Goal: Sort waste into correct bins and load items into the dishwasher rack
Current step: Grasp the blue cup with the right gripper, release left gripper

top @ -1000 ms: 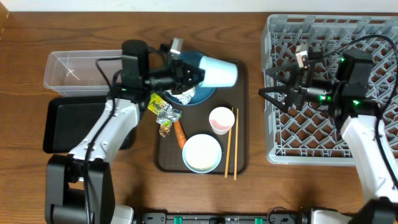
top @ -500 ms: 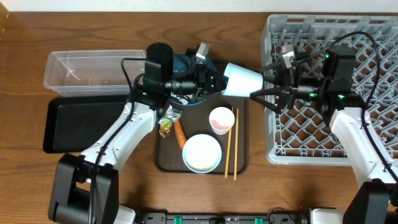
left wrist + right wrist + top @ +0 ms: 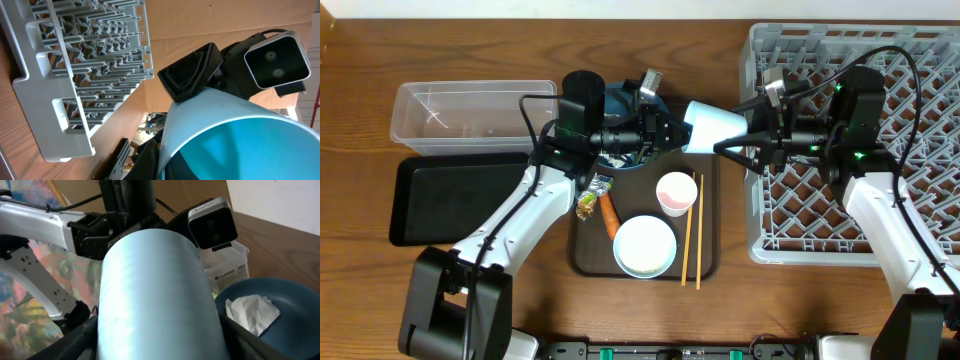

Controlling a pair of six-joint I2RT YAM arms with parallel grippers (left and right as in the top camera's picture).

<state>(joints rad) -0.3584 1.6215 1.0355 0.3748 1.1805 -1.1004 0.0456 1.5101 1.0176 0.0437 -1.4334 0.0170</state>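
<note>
Overhead, the left gripper point(image 3: 670, 132) clamped the small light blue cup point(image 3: 712, 128) beside the rack point(image 3: 880, 230), right gripper point(image 3: 732, 130) straddling it, grip unclear; only the right wrist clearly showed tissue point(image 3: 252, 311) in the blue bowl point(image 3: 292, 302).

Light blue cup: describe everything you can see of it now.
The light blue cup looks like smooth plastic, pale outside and brighter teal inside. It lies sideways in the air between the brown tray and the grey rack. The left end effector holds its open end; the right end effector flanks the other end, contact unclear.
</note>
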